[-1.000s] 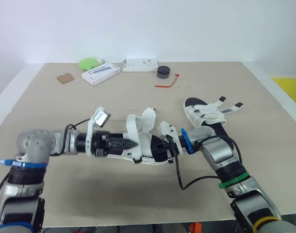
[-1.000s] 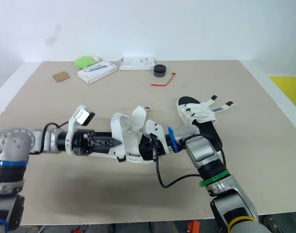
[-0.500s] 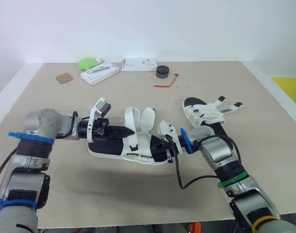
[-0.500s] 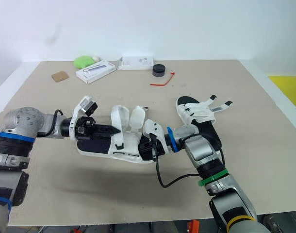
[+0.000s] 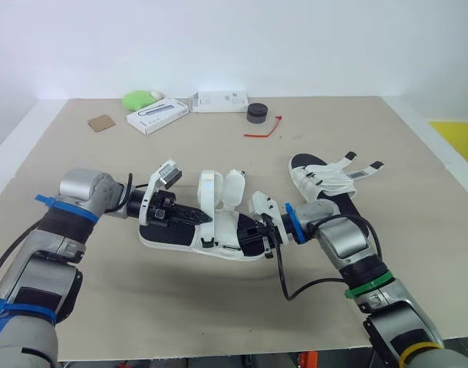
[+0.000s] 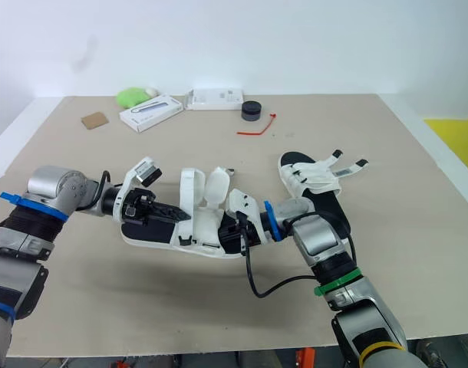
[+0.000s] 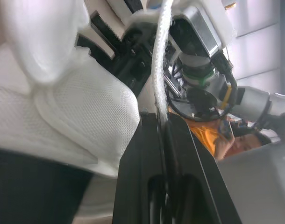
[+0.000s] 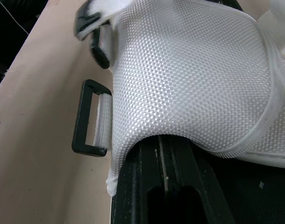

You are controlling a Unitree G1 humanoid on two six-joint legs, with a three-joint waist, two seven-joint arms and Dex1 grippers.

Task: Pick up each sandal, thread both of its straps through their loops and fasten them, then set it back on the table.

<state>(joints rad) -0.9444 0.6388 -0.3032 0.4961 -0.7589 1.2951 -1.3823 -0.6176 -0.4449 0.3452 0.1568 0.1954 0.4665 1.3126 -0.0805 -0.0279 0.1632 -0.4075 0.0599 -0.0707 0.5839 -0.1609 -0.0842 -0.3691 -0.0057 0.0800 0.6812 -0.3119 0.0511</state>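
Note:
A white-strapped sandal [image 5: 173, 234] with a black footbed lies low over the table's middle, between both arms. My left gripper [image 5: 205, 218] is shut on the edge of its upright white strap [image 7: 162, 70]. From the other side, my right gripper [image 5: 257, 231] is shut with its tips under the sandal's white mesh upper [image 8: 189, 70]. A black loop [image 8: 89, 116] hangs free beside that upper. A second sandal [image 5: 326, 184] lies flat on the table to the right, its two straps spread loose.
Along the table's far edge lie a green object [image 5: 140, 100], two white boxes [image 5: 159, 116] [image 5: 222, 101], a black round cap [image 5: 257, 113], a red tie [image 5: 266, 132] and a brown card [image 5: 103, 123].
My left arm has swung its elbow in towards the table while its gripper stays on the strap. The sandal has stayed in about the same place. The right arm has barely moved.

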